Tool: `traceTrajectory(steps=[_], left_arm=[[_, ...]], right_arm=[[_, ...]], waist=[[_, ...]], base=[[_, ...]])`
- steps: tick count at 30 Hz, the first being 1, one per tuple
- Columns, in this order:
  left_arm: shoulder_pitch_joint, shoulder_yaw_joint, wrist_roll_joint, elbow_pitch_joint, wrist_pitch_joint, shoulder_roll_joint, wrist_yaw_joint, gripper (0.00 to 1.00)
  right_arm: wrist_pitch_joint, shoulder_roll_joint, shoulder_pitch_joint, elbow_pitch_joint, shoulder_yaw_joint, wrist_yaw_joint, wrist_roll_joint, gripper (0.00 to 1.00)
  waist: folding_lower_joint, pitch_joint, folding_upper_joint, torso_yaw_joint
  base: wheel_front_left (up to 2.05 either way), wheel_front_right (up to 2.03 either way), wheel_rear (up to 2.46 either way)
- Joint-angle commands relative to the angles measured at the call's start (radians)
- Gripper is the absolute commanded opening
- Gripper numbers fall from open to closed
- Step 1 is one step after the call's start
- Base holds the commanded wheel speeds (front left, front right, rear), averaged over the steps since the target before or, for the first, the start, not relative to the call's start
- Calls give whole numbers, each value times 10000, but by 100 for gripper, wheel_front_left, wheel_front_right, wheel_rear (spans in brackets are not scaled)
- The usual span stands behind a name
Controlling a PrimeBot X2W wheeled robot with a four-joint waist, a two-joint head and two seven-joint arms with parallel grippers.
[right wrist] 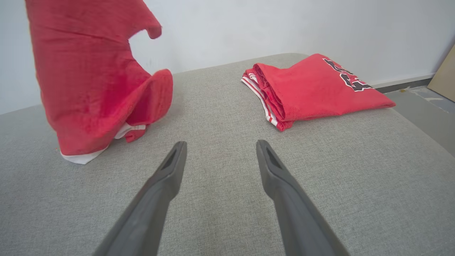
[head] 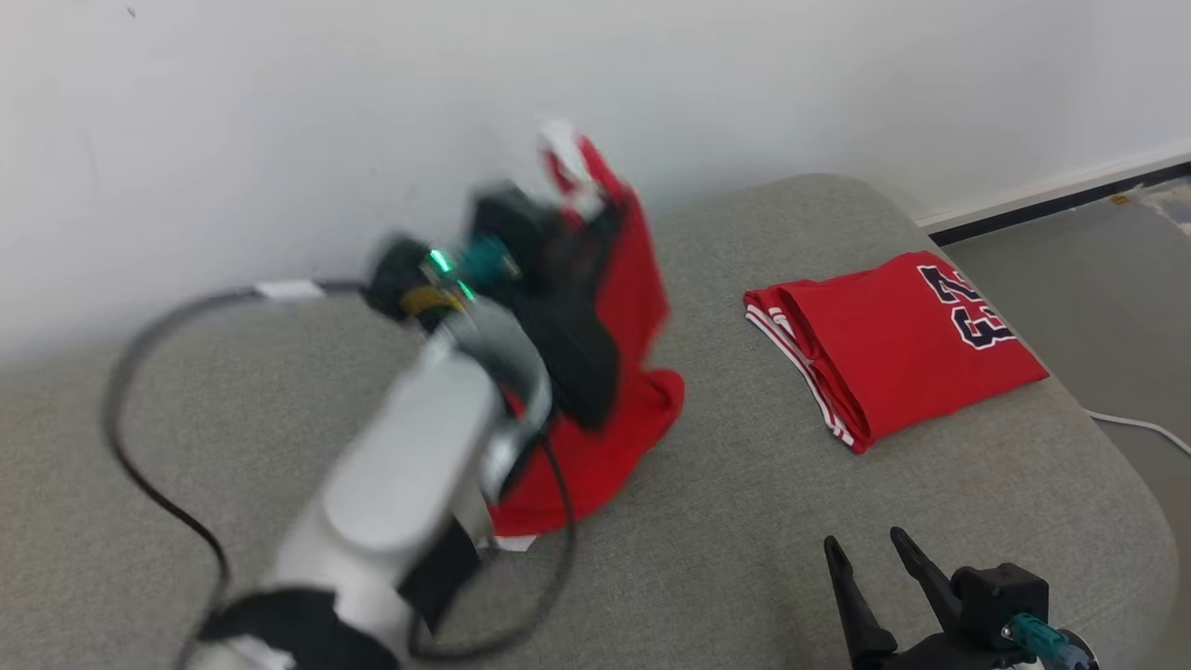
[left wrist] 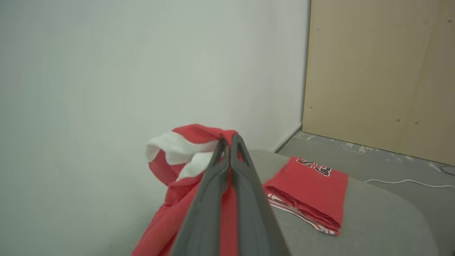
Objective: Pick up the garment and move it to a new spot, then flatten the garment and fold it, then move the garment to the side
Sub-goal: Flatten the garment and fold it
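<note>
Lifting looks to be the step in hand: the left pincer (left wrist: 229, 140) is clamped tight on a bunch of the red garment (head: 637, 307), whose top hangs in the air near the wall while its hem rests on the grey bench (head: 744, 521). The right pincer (right wrist: 220, 143) gapes wide, holding nothing, low over the bench. The next move likely calls for carrying the cloth to a bare spot, away from the folded jersey (head: 893, 344). Count: two red tops, two pincers.
</note>
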Motion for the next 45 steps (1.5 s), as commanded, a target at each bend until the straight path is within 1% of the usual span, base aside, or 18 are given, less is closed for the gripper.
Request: traceTrajectory(steps=[1, 5, 7, 8, 9, 10, 11, 13, 17, 19, 21, 24, 27, 34, 37, 41, 45], left_arm=[[639, -548, -329, -115, 183, 2, 47, 0], [1998, -2527, -1140, -552, 785, -6, 174, 0], [2656, -3339, -1672, -720, 1052, 1, 266, 0], [2871, -3677, -1838, -836, 1113, -4, 281, 34], [3047, -3900, -2118, -914, 1182, 2, 384, 100], [3167, -4081, -2346, -985, 1245, 2, 471, 100], [3167, -4081, -2346, -985, 1245, 2, 471, 100], [3160, -4308, -2649, -1027, 1294, -2, 661, 100], [2606, -4145, -3029, -829, 1305, -1, 1247, 100], [2273, -4004, -3083, -792, 1213, -15, 1473, 100], [1956, -3979, -3045, -731, 1209, -10, 1571, 100], [1489, -4125, -2947, -520, 1389, -8, 1603, 100], [1138, -4393, -3096, -330, 1752, -9, 1573, 100], [207, -5240, -3186, 359, 2339, -2, 1836, 100], [-59, -5505, -3428, 695, 2561, -4, 1802, 100], [-381, -5825, -3585, 1197, 2886, 2, 1871, 100], [-572, -6054, -3608, 1832, 3301, 5, 2140, 100]], right_arm=[[-48, 33, 24, 4, -30, -18, -47, 100], [-50, 68, 38, 4, -93, -18, -46, 100], [-48, 82, 11, 22, -75, -18, -33, 100], [-57, 89, -17, 35, -60, -18, -24, 100], [-64, 98, -41, 49, -51, -18, -11, 100], [-77, 104, -65, 57, -51, -18, 0, 100], [-77, 104, -65, 57, -51, -18, 0, 100], [-95, 114, -91, 76, -66, -18, 12, 100], [-96, 135, -111, 135, -8, -18, -7, 100], [-111, 136, -128, 152, -7, -18, -16, 100], [-115, 151, -135, 175, 22, -18, -19, 100], [-123, 163, -156, 215, 121, -18, -8, 100], [-140, 162, -203, 231, 164, -18, -6, 100], [-184, 184, -363, 336, 409, -18, 11, 100], [-197, 197, -413, 422, 564, -18, 50, 100], [-294, 207, -535, 552, 737, -18, 96, 100], [-415, 213, -691, 704, 894, -18, 168, 100]], waist=[[0, 38, 0, 32], [0, 135, 0, 188], [0, 163, 0, 276], [0, 175, 0, 322], [0, 182, 0, 373], [0, 197, 0, 437], [0, 197, 0, 437], [0, 203, 0, 567], [0, 167, 0, 718], [0, 151, 0, 751], [0, 134, 0, 748], [0, 130, 0, 591], [0, 170, 0, 316], [0, 368, 0, -586], [0, 479, 0, -1014], [0, 699, 0, -1511], [0, 917, 0, -1906]], base=[[0, 0, 0], [0, 0, 0], [0, 0, 0], [0, 0, 0], [0, 0, 0], [0, 0, 0], [0, 0, 0], [0, 0, 0], [0, 0, 0], [0, 0, 0], [0, 0, 0], [0, 0, 0], [0, 0, 0], [0, 0, 0], [0, 0, 0], [0, 0, 0], [0, 0, 0]])
